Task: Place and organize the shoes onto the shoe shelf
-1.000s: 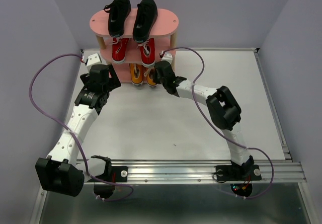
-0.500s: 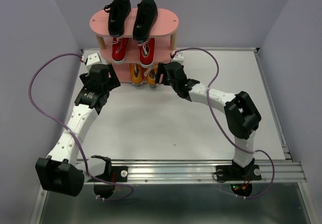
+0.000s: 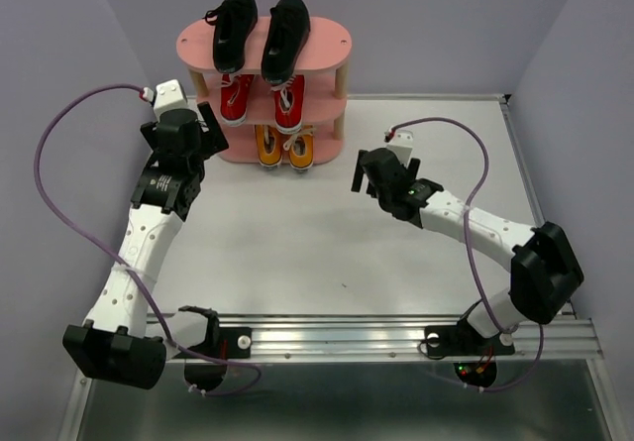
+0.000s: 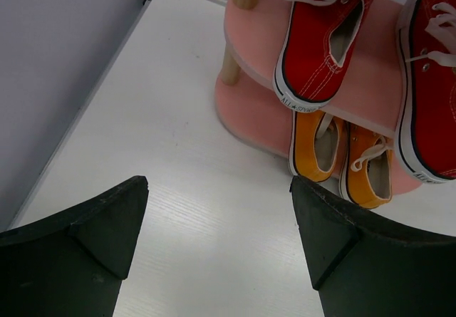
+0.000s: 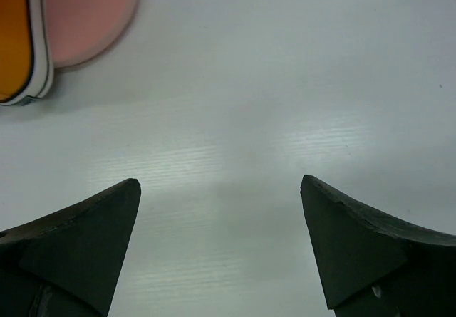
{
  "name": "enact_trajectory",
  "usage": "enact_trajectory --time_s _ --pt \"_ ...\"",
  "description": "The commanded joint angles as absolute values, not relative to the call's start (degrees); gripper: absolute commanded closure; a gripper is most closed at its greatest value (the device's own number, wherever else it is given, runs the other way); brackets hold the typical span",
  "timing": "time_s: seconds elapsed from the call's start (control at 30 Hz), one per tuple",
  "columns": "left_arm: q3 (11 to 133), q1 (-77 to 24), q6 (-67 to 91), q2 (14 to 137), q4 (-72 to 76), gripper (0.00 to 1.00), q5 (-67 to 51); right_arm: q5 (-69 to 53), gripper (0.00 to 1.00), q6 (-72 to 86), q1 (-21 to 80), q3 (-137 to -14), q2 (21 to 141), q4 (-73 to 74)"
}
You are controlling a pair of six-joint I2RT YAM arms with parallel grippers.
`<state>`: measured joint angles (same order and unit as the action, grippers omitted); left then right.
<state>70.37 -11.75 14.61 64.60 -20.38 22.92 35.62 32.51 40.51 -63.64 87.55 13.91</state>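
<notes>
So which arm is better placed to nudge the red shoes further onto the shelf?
Probably the left. The left tool, open, sits beside the shelf, facing the red shoes; the right tool is farther off over the table.

Your top camera sits high above the near edge, looking down over the whole table (image 3: 327, 253) to the shoe shelf (image 3: 198, 45) at the back, just left of centre. Your left wrist camera faces the shelf's lower tiers closely. Your right wrist camera looks down at table beside it. All three show the orange sneakers (image 3: 300, 150).
</notes>
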Motion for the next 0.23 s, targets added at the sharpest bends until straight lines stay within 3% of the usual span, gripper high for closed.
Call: enact_trajectory --time_s 0.0,0.2 --pt "73.91 -11.43 12.83 61.79 -18.2 0.07 22.06 42.97 0.0 38.31 40.34 -58.99 81.05 23.46" --pt "75.06 -11.25 13.01 62.05 -18.02 0.07 21.1 47.02 0.0 42.1 40.34 -54.49 73.13 27.86"
